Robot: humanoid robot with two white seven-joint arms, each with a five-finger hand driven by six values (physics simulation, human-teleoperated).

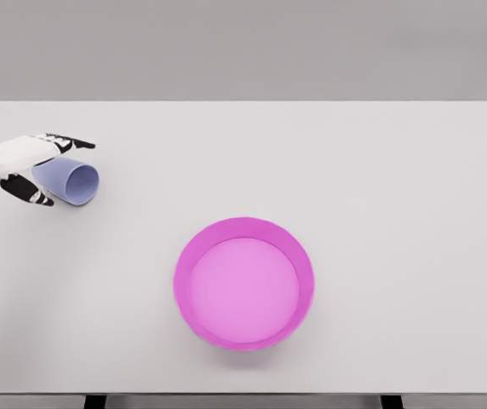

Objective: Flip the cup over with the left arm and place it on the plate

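A pale blue cup (69, 181) is tipped on its side at the left of the white table, its open mouth facing right and toward me. My left hand (46, 169) comes in from the left edge and is open around the cup, fingers above it and thumb below. A round magenta plate (188, 260) with a raised rim sits on the table at lower centre, well to the right of the cup and apart from it. The right arm does not show.
The white table (380, 187) spans the whole view, with its front edge near the bottom of the picture. Behind it is a plain grey wall.
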